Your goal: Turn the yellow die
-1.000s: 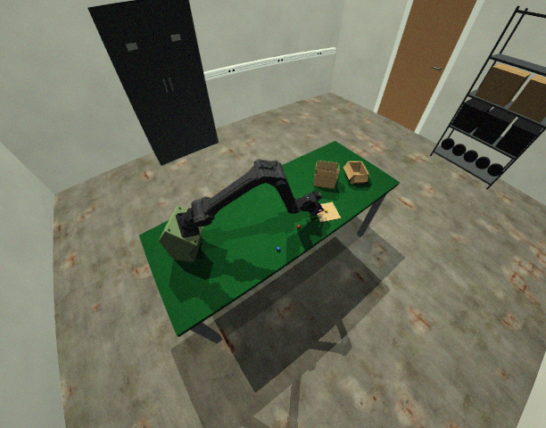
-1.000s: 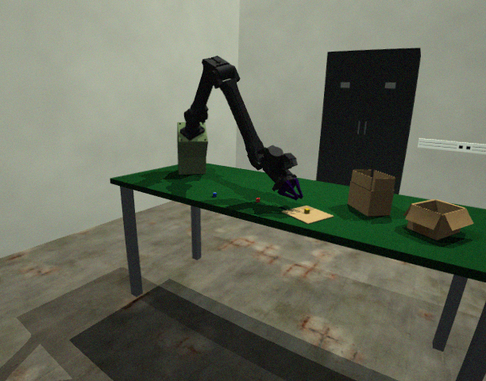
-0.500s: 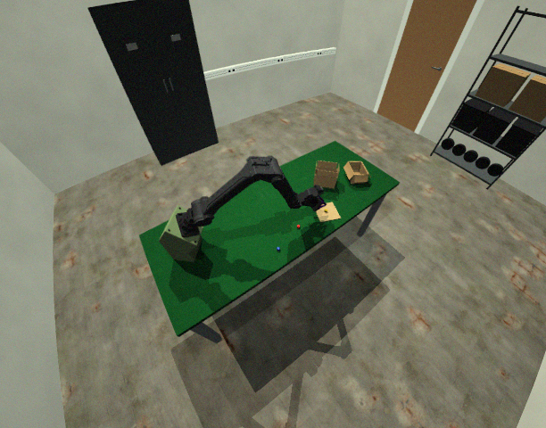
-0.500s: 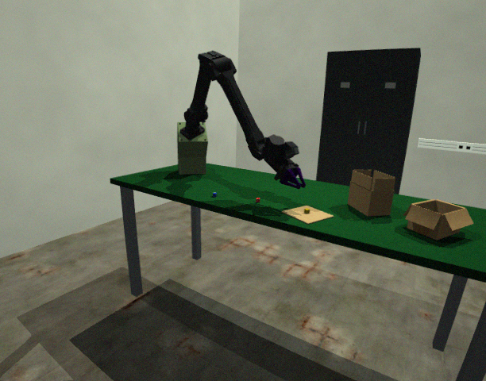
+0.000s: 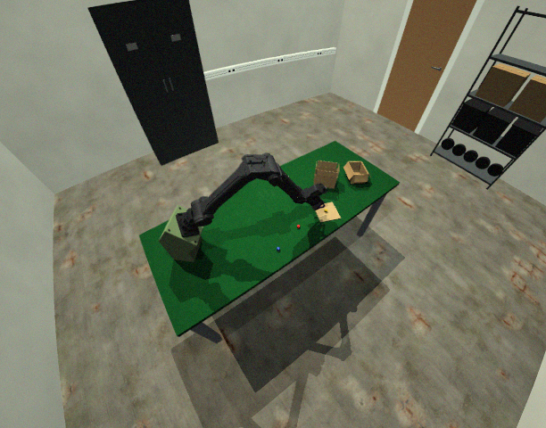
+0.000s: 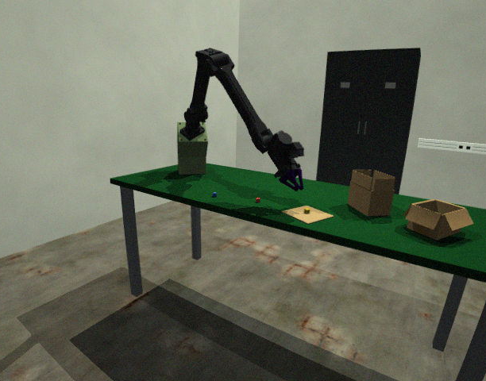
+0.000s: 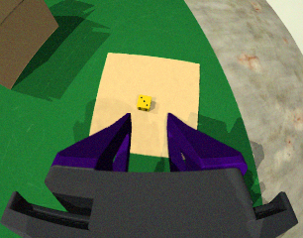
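Note:
The yellow die (image 7: 144, 101) sits flat near the middle of the tan mat (image 7: 166, 75), well inside its edges; its top face shows three pips. It also shows in the top and exterior views (image 5: 325, 211) (image 6: 306, 211), on the mat (image 6: 313, 216) near the table's front edge. My gripper (image 7: 149, 119) (image 6: 295, 185) hangs above the mat's near edge, behind the die and clear of it. Its purple fingers stand a little apart with nothing between them. The red die (image 6: 257, 200) and the blue die (image 6: 214, 194) lie on the green table to the left of the mat.
A tall open cardboard box (image 6: 370, 191) and a low open box (image 6: 436, 217) stand on the table to the right of the mat. The arm's base block (image 6: 191, 153) is at the far left. The table's front edge runs close to the mat.

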Controlling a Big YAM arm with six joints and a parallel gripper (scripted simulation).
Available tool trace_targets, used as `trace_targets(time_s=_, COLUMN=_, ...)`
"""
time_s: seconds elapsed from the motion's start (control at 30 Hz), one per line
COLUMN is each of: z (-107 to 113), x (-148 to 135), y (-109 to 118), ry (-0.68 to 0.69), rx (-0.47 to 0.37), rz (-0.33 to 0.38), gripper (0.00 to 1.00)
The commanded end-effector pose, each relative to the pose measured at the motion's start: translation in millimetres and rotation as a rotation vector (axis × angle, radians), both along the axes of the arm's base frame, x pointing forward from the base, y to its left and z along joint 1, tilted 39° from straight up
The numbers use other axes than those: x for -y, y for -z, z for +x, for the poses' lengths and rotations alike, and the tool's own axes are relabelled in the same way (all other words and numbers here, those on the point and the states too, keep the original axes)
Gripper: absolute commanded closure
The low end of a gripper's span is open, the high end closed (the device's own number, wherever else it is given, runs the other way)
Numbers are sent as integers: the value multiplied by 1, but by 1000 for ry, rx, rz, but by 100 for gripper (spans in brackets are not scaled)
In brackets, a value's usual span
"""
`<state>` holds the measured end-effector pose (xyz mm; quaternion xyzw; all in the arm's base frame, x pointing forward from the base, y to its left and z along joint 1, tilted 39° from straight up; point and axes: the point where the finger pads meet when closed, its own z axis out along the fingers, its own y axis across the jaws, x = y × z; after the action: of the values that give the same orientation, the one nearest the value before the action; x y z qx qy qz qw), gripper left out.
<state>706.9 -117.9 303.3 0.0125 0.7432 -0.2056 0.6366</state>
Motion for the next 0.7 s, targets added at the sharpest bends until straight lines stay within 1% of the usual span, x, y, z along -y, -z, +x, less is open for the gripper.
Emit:
trace_targets(time_s=0.0, z=9, x=-20, y=-72, ry=2, rx=-14, rz=43, gripper=70)
trace_targets(time_s=0.07, z=9, x=-20, y=-76, ry=27, rx=-95, rz=67, gripper=70)
trace_targets(time_s=0.1, z=23, x=-21, y=-50, ry=42, rx=-184, rz=83, gripper=70)
trace_targets(time_s=0.23, z=25, x=-23, y=-61, ry=97, rx=-359, rz=134, gripper=70)
trace_targets(time_s=0.3, z=25, x=-23, y=-61, ry=97, rx=-359, rz=134, gripper=70)
trace_targets(time_s=0.4, z=27, x=-23, y=-68, ry=138, rx=-483, rz=171, gripper=70)
trace_targets(time_s=0.5, z=28, x=-24, y=-72, ry=169, rx=-579, rz=200, gripper=70)
trace_targets(time_s=0.57, z=29, x=-27, y=-75, ry=178, rx=-629, rz=214, gripper=70)
trace_targets(time_s=0.67, z=31, x=-28, y=-77, ry=192, rx=-678, rz=229, gripper=70)
